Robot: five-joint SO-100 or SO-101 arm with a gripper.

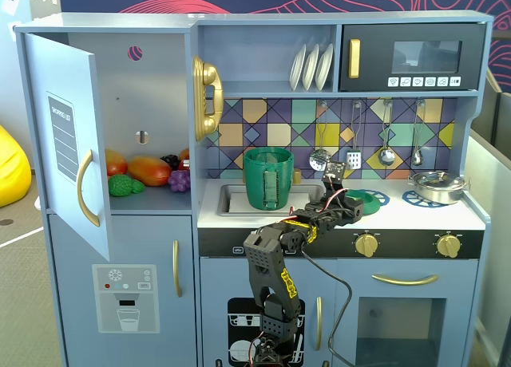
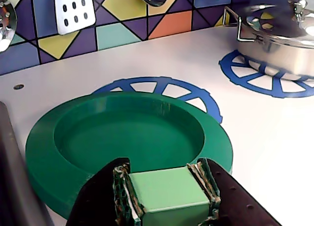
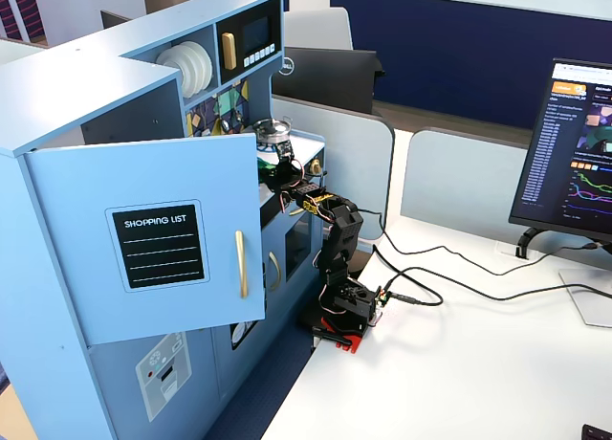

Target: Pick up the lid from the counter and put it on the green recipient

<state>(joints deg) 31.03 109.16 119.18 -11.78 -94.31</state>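
Two pincer (image 2: 167,189) fingers clench the square knob of the flat round green plastic lid (image 2: 73,137), which lies on the white bench (image 2: 265,147).

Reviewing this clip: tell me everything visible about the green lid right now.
The lid is a round, flat, matte green disc that looks like plastic, with a broad raised outer band around a sunken centre. In the wrist view it lies level on the white counter, partly covering a blue burner ring. A squarish green knob at its near edge sits clamped between the tool's two fingers. In a fixed view it shows as a green edge right of the sink, still apparently on the counter.
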